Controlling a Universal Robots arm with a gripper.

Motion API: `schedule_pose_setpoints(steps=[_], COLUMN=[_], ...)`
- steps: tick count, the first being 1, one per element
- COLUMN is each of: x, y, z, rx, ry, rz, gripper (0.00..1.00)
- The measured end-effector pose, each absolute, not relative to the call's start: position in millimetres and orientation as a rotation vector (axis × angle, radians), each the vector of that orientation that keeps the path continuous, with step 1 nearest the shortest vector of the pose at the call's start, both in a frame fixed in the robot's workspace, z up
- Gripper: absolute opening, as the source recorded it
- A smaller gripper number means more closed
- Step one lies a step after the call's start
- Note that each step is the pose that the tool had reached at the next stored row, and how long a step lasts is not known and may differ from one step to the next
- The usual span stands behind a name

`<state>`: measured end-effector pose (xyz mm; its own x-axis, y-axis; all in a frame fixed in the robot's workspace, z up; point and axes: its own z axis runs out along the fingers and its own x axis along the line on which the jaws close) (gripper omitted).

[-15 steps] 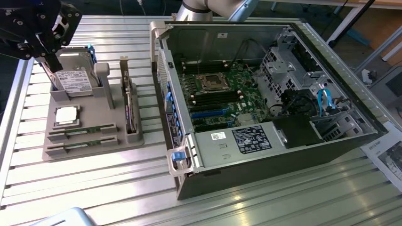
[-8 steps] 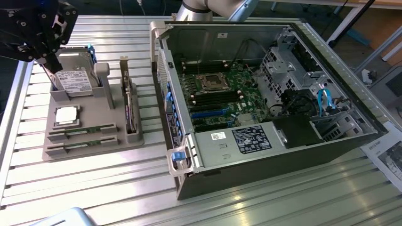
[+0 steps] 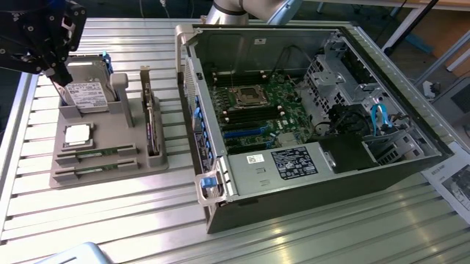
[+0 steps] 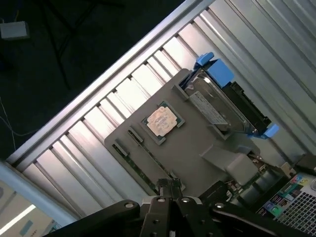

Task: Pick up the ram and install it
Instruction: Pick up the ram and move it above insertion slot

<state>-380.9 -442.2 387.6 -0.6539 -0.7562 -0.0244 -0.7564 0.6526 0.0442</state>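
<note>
Two ram sticks (image 3: 96,151) (image 3: 94,169) lie in parallel slots at the near end of a grey holder tray (image 3: 110,179). In the wrist view the ram (image 4: 134,136) runs along the tray's edge beside the square silver CPU (image 4: 162,121). My gripper (image 3: 53,74) hangs above the tray's far end, at the left of the hard drive (image 3: 88,93) in the exterior view. Its black fingers (image 4: 170,186) are shut with nothing between them. The open computer case (image 3: 309,110) lies at the exterior view's right, motherboard (image 3: 257,107) exposed.
A dark expansion card (image 3: 151,129) stands upright along the tray's side nearest the case. The hard drive (image 4: 222,103) has blue clips. The slatted metal table (image 3: 110,220) ends close to the tray at the exterior view's left. A paper sheet (image 3: 455,181) lies right of the case.
</note>
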Motion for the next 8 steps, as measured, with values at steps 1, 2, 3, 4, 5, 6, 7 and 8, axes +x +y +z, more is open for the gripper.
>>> schedule_pose_setpoints(steps=[1,2,3,4,5,6,7,8], x=[-380.9,-380.9,-380.8,-380.9,-380.9,-380.9,-380.9,-380.9], y=[-442.2,-442.2,-442.2,-442.2,-442.2,-442.1,-442.2,-442.2], z=[387.4,387.3,387.2,387.1,387.0,387.0,386.9,386.8], rx=[-1.328,-1.374,-1.418,-1.452,-1.486,-1.512,-1.539,-1.571], ry=[2.842,2.821,2.800,2.783,2.766,2.753,2.738,2.721], rz=[0.079,0.079,0.079,0.079,0.079,0.079,0.079,0.079], gripper=[0.10,0.10,0.10,0.10,0.10,0.10,0.10,0.10])
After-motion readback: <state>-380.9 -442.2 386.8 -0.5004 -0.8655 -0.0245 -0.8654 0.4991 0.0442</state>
